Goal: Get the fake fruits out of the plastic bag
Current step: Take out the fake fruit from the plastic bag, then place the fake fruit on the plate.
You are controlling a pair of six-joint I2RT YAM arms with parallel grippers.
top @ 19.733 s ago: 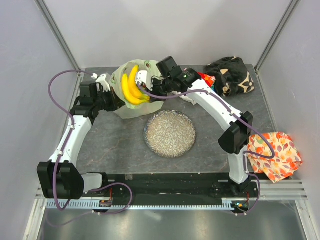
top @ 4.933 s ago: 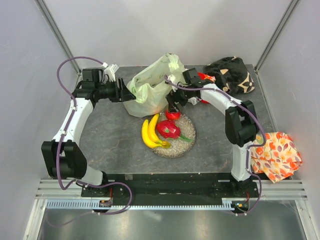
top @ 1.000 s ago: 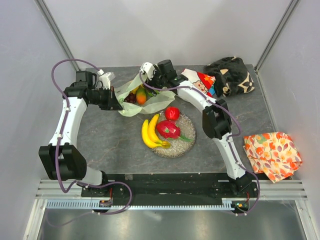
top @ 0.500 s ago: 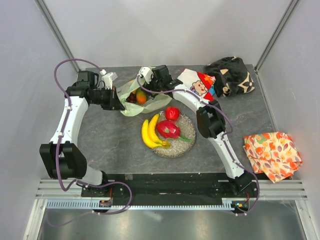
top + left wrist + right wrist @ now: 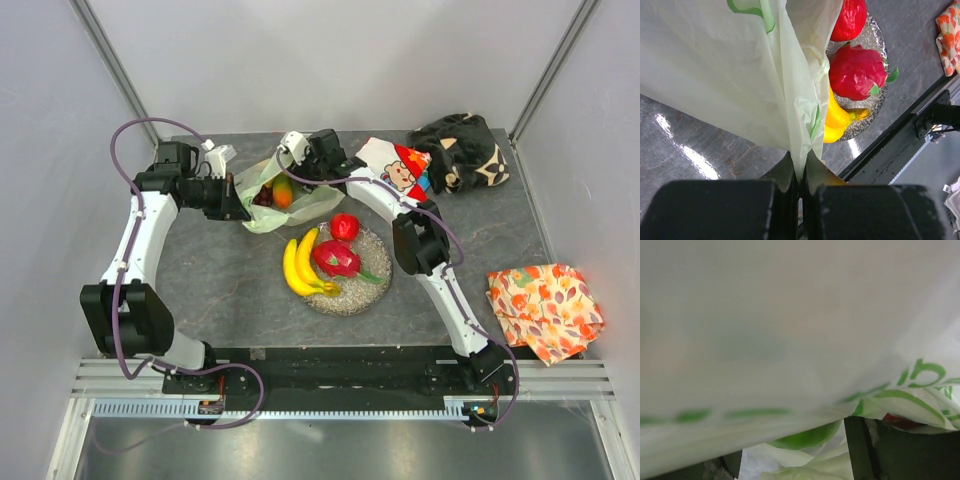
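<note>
L hand (image 5: 800, 167) is closed on the plastic bag (image 5: 305, 207) edge, film clamped btwn its fingers. Bag lies on the table (image 5: 220, 270) just behind the dish (image 5: 377, 275), mouth open, w/ an orange fruit (image 5: 283, 192) & grapes (image 5: 263, 196) inside. R hand (image 5: 300, 163) is at the bag mouth; film covers it, but it's open. On dish: bananas (image 5: 298, 265), dragon fruit (image 5: 338, 259), apple (image 5: 345, 227).
</note>
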